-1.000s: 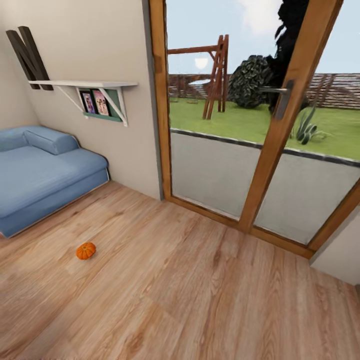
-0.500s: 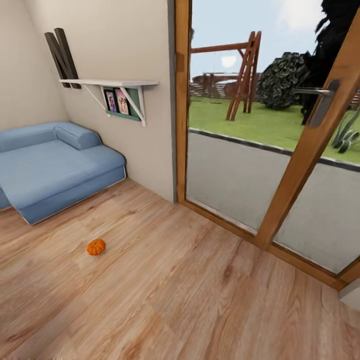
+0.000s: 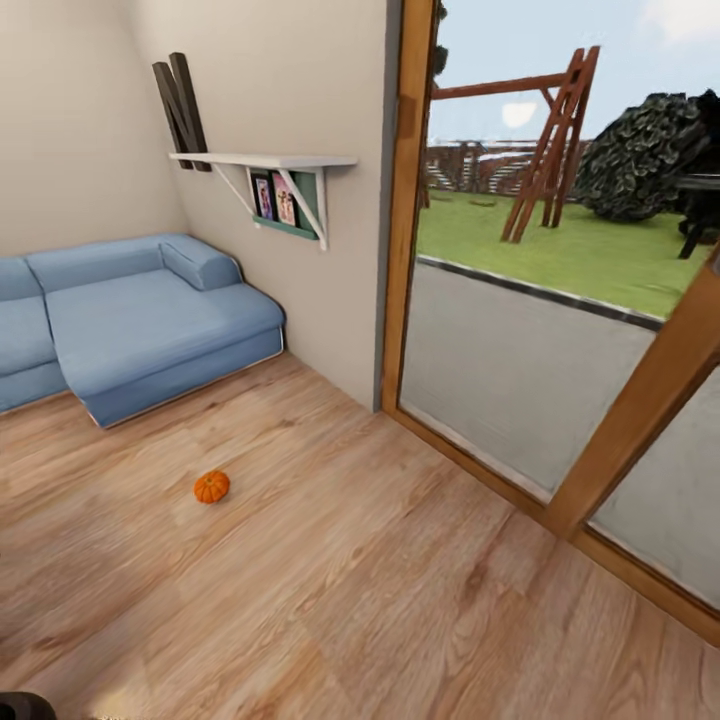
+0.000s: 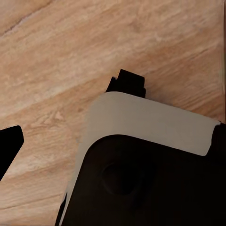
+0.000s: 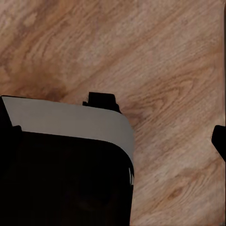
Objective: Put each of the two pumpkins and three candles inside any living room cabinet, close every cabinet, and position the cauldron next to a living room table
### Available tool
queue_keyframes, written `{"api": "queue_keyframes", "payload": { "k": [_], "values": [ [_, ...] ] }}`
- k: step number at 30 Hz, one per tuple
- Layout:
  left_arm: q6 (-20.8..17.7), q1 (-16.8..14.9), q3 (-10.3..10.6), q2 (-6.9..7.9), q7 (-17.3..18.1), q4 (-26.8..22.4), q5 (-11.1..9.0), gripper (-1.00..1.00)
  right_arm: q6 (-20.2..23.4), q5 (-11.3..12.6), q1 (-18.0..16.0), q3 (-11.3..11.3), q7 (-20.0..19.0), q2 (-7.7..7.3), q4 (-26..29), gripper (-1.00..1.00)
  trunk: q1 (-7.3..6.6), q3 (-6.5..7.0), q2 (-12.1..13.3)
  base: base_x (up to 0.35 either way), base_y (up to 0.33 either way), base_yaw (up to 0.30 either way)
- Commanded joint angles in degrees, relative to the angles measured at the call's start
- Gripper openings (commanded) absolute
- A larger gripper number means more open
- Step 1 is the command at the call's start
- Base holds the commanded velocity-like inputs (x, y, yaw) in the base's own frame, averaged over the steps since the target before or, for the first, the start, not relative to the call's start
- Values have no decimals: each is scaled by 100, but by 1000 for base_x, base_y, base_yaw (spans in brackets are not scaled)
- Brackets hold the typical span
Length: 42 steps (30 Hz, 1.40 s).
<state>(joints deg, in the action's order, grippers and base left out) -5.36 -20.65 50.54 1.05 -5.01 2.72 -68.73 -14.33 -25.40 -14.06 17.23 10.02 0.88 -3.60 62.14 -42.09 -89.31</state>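
One small orange ribbed pumpkin (image 3: 211,487) lies alone on the wood floor, a short way in front of the blue sofa (image 3: 140,325). The candles and the cabinet are out of view, but the cauldron's edge shows in the bottom left corner. My left gripper (image 4: 113,148) points down at the floor over the robot's own pale and black base; one dark fingertip (image 4: 9,148) sits at the picture's edge. My right gripper (image 5: 113,141) hangs the same way, with a fingertip (image 5: 219,140) at the opposite edge. Both are spread wide with nothing between the fingers.
A tall wood-framed glass door (image 3: 640,400) fills the right side, with a garden beyond. A white wall shelf (image 3: 265,160) with pictures hangs above the sofa's end. Open wood floor (image 3: 380,600) stretches between me and the pumpkin.
The camera has turned left, so the whole picture has slid right. More of the sofa now shows and the door handle is partly cut off at the right edge. The pumpkin has stayed put on the floor.
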Motion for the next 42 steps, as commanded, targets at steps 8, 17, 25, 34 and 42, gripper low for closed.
{"api": "queue_keyframes", "payload": {
  "k": [8,17,25,34,42],
  "values": [
    [0,0,2,0,0,0,0,100,0,0,0,0,0,8,0,100,0,-35,0,148,-165,276],
    [0,0,0,0,0,0,0,100,0,-1,0,0,0,9,0,100,0,-74,0,27,-98,276],
    [0,0,1,0,0,0,0,100,0,-3,0,0,0,7,0,100,0,-109,0,0,-8,276],
    [0,0,2,0,0,0,0,100,0,-8,0,0,0,9,-7,100,0,-148,0,0,0,276],
    [0,0,1,0,0,0,0,100,0,-9,0,0,0,9,-2,100,0,-182,0,0,0,276]
  ]
}}
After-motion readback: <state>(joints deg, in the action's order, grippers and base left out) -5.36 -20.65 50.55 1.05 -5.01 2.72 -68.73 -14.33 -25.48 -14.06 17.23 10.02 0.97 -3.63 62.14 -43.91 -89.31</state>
